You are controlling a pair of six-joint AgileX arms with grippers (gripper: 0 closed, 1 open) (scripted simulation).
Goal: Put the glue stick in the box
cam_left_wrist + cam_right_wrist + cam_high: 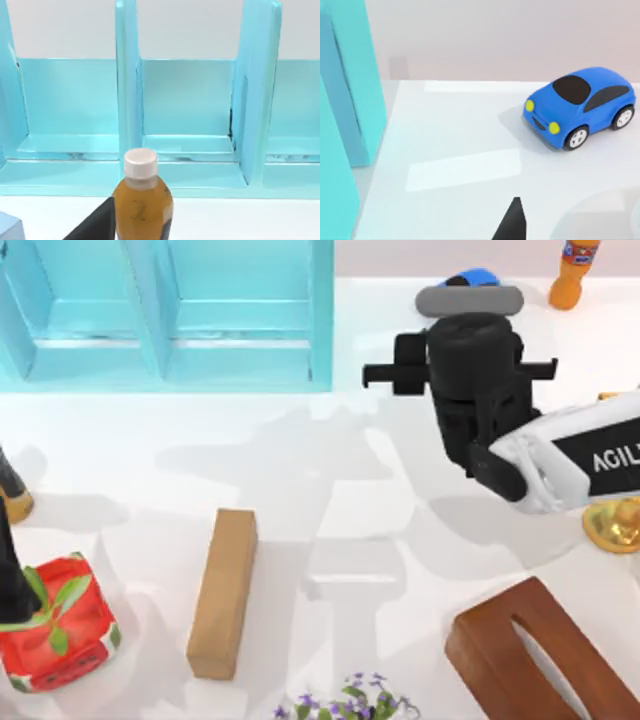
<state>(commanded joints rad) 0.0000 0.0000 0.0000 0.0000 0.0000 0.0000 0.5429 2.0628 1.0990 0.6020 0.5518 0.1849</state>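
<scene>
My right claw (465, 358) hangs over the back of the tabletop (330, 490), just right of the big blue box (320, 330). I cannot tell if this claw is clenched or released. A little blue toy car (580, 107) sits just ahead of it. I cannot tell where the glue stick is. My left arm (12, 580) is parked at the left edge, and its camera looks at a brown bottle (142, 200) in front of the box. A tan block (223, 592) lies in the middle.
</scene>
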